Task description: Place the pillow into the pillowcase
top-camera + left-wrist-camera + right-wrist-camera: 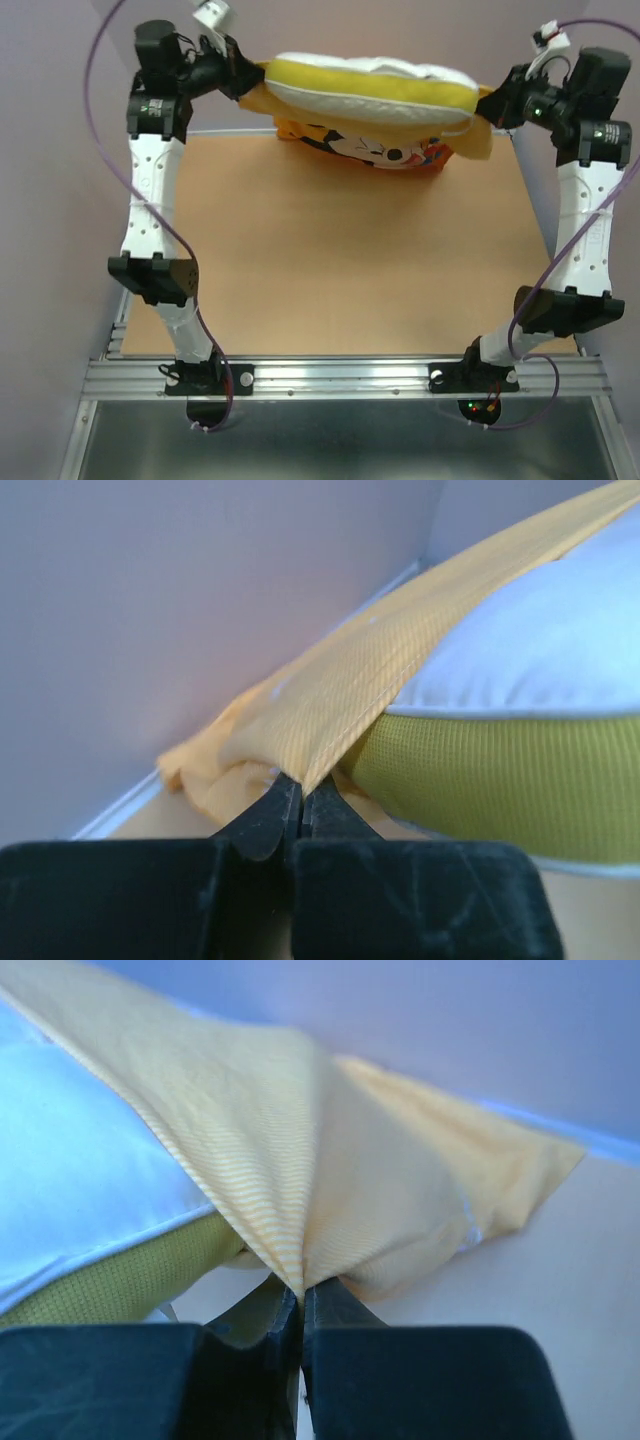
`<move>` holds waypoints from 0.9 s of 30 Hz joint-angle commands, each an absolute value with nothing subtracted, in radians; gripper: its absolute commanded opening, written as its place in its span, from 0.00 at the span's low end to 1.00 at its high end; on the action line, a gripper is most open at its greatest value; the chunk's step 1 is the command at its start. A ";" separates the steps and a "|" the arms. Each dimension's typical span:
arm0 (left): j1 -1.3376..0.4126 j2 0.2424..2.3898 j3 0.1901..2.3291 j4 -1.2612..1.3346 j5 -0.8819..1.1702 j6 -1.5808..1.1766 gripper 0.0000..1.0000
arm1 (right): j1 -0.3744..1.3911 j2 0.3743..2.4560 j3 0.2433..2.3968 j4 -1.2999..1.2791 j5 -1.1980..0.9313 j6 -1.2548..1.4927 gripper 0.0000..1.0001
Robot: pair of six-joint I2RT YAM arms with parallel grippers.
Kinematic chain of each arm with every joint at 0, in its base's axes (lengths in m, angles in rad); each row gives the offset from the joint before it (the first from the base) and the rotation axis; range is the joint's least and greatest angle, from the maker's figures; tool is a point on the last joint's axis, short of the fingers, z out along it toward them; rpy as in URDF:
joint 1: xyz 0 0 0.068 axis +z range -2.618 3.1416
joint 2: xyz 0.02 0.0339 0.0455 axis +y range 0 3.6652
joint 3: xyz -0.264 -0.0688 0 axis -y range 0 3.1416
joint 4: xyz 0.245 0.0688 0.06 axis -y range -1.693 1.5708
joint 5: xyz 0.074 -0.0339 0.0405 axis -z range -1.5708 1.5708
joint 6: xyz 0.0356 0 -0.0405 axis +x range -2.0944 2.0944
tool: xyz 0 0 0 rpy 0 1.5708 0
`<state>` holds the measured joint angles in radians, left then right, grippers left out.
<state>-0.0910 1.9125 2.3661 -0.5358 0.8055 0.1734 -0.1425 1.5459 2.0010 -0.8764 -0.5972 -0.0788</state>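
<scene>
The orange-yellow pillowcase hangs stretched between both arms at the far edge of the table, its Mickey face side turned toward me. The pillow, white with a yellow-green side band, sits in the open mouth of the case and bulges out of its top. My left gripper is shut on the case's left edge, and the pillow lies just right of it. My right gripper is shut on the case's right corner, beside the pillow.
The tan tabletop lies below the hanging case. Lavender-grey walls stand close behind and at both sides. A metal rail carries the arm bases at the near edge. Purple cables loop beside each arm.
</scene>
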 commanded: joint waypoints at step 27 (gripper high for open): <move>-0.310 1.385 1.678 0.057 0.867 -0.512 0.00 | 0.121 1.502 1.934 -0.708 -0.608 0.201 0.00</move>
<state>-0.2878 1.4414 1.6909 -0.0410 0.8520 -0.4397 0.0154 1.5551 1.9209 -0.6544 -0.6632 0.3115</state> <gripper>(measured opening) 0.037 0.033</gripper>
